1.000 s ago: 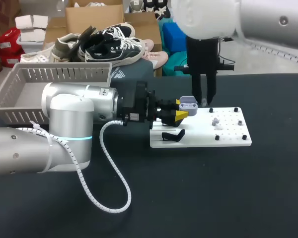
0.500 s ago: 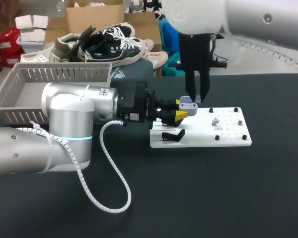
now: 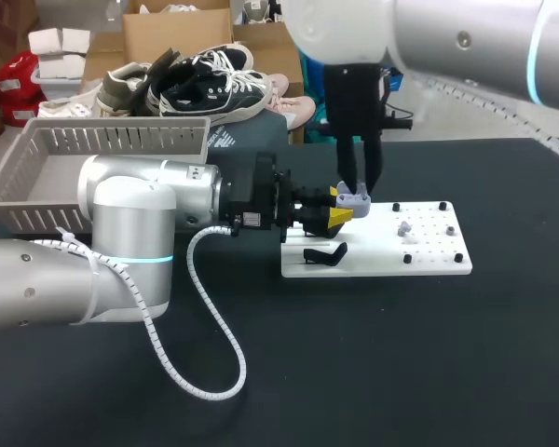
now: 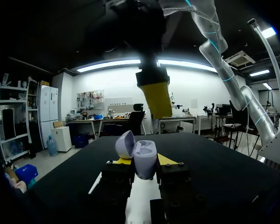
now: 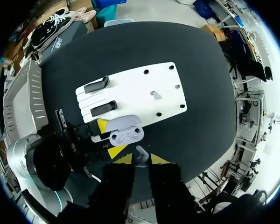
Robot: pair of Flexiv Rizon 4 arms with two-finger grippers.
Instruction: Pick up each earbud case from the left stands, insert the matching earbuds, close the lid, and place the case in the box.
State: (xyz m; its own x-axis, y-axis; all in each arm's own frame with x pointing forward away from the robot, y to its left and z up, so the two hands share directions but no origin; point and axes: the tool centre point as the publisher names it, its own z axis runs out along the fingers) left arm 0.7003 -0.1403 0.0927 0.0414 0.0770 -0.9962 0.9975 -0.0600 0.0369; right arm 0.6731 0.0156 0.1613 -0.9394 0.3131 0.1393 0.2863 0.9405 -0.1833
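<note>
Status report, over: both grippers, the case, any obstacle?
Left gripper shut on open earbud case. Right gripper directly above it, shut on one earbud. Second earbud on white board. Nothing between earbud and case.

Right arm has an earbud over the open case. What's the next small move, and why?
Probably ease the right gripper straight down to seat its earbud in the earbud case. The left gripper holds that case lid-open just below, its two recesses look empty, and the earbud is pinched between the yellow tips above them.
</note>
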